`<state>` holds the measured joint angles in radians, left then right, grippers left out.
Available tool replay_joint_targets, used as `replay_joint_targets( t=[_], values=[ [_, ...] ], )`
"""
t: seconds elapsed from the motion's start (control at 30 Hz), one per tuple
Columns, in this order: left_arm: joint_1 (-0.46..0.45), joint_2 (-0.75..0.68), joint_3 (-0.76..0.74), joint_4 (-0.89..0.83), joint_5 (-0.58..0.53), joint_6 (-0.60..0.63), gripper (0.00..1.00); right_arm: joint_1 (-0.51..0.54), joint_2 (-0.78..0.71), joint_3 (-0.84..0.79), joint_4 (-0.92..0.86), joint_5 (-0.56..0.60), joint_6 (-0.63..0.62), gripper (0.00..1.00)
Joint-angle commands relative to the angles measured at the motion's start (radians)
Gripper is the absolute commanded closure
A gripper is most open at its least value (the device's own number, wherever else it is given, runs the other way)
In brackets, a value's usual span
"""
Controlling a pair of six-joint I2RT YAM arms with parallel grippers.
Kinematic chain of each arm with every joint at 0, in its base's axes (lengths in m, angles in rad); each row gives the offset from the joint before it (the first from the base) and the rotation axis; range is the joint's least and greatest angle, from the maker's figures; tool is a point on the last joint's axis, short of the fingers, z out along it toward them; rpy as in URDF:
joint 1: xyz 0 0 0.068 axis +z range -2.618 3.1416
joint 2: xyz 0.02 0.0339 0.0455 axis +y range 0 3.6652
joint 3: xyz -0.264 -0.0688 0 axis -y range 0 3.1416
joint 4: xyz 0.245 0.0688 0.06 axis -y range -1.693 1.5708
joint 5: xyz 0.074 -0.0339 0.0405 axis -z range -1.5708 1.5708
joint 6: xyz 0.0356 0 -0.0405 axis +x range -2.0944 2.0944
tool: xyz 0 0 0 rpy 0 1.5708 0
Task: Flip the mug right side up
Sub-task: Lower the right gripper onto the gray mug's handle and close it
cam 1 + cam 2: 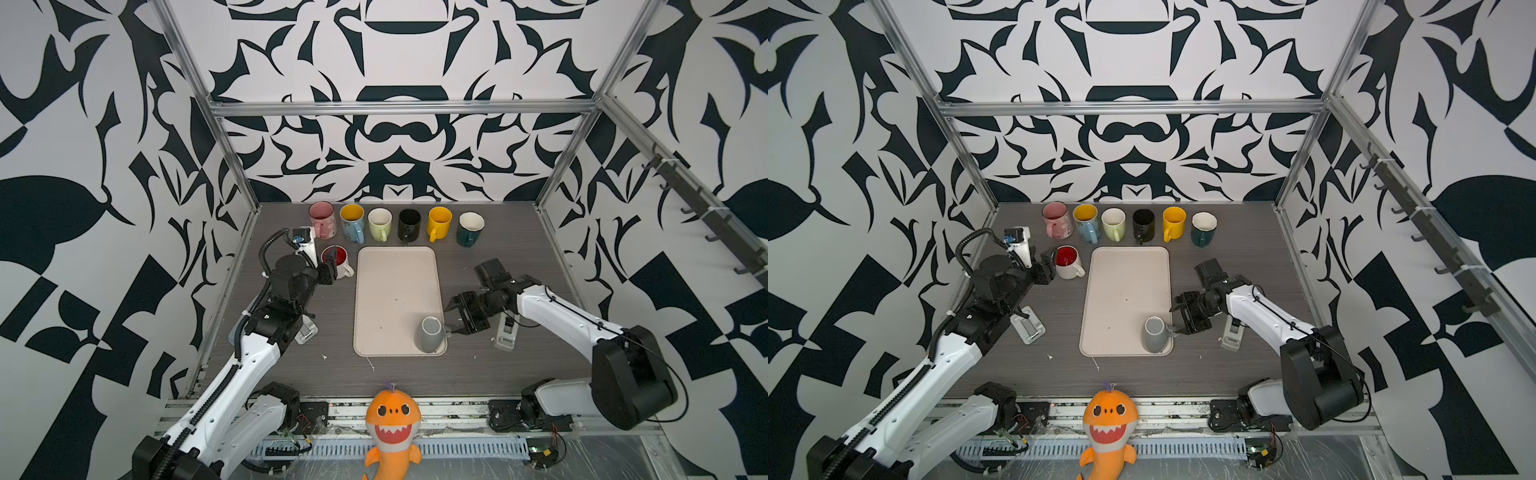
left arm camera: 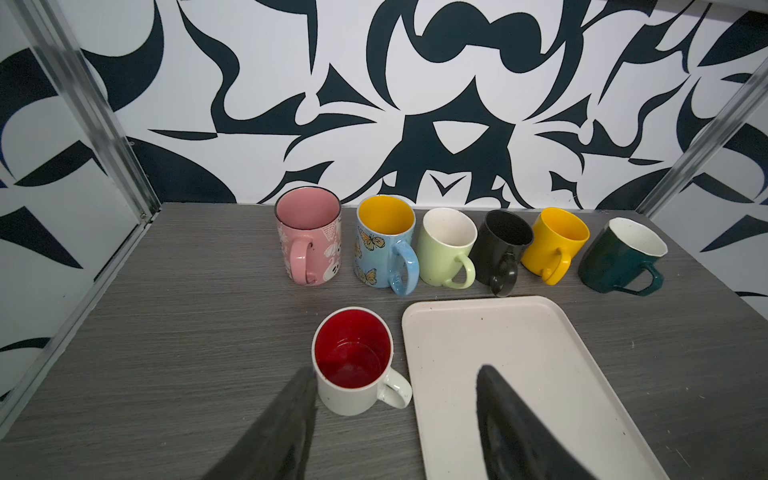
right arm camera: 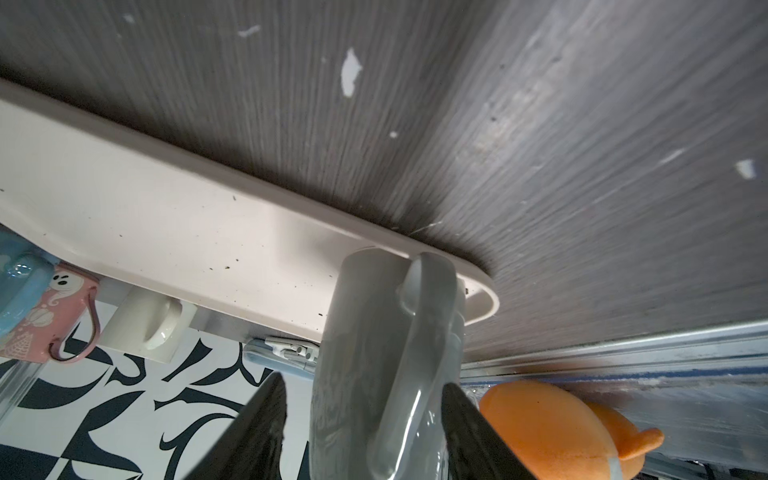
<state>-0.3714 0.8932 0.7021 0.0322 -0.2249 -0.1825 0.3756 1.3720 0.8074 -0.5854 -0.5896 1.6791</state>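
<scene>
- On the near right corner of the tray [image 1: 395,282], found the gray mug [image 1: 430,336] standing mouth-down, flat base uppermost: a smooth, glazed cylinder with its loop handle [image 3: 415,353] turned toward the right gripper [image 1: 452,321].
- Saw the right gripper's jaws standing apart, with one dark tapered finger [image 3: 257,424] on each side of the handle; could not tell whether either pressed on the glaze.
- Noted the tray as a pale cream rectangle with rounded corners and a low raised rim, matte and dotted with dark specks.
- Found it lying flat on the table [image 1: 498,365], a gray laminate with fine streaked grain and small white chips.
- Beside the tray's far left corner, saw a white mug [image 2: 353,390] upright on the table, glossy red inside, its handle toward the tray.
- Saw the left gripper [image 2: 397,372] with jaws apart and clamped on nothing, well above the table, clear of the white mug.
- Along the back wall, counted six upright mugs in a row:
  - pink mug [image 2: 309,241], patterned
  - blue mug [image 2: 380,245], with butterflies and a yellow inside
  - pale green mug [image 2: 444,249]
  - black mug [image 2: 500,249]
  - yellow mug [image 2: 552,245]
  - dark teal mug [image 2: 619,257], faceted, white inside
- At the front rail, saw an orange plush shark [image 1: 392,419], soft-surfaced, with a toothed mouth.
</scene>
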Motion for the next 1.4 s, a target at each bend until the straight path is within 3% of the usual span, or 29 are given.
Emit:
replay_joint_targets(
  t=[0.0,0.43,0.77,1.17,1.37],
  values=[
    [0.004,-0.006,-0.012,0.002,-0.016,0.002,0.36,0.019,0.016,-0.005,0.044,-0.009,0.030,0.44],
    [0.003,-0.014,-0.022,0.000,-0.028,0.005,0.36,0.033,0.076,0.020,0.084,-0.025,0.030,0.58],
    [0.003,-0.010,-0.026,0.000,-0.034,0.010,0.35,0.039,0.108,0.036,0.093,-0.038,0.025,0.60],
    [0.003,-0.008,-0.026,0.000,-0.039,0.017,0.35,0.048,0.137,0.052,0.114,-0.055,0.022,0.79],
    [0.003,-0.004,-0.024,-0.001,-0.040,0.017,0.35,0.048,0.137,0.049,0.124,-0.061,0.022,1.00]
  ],
)
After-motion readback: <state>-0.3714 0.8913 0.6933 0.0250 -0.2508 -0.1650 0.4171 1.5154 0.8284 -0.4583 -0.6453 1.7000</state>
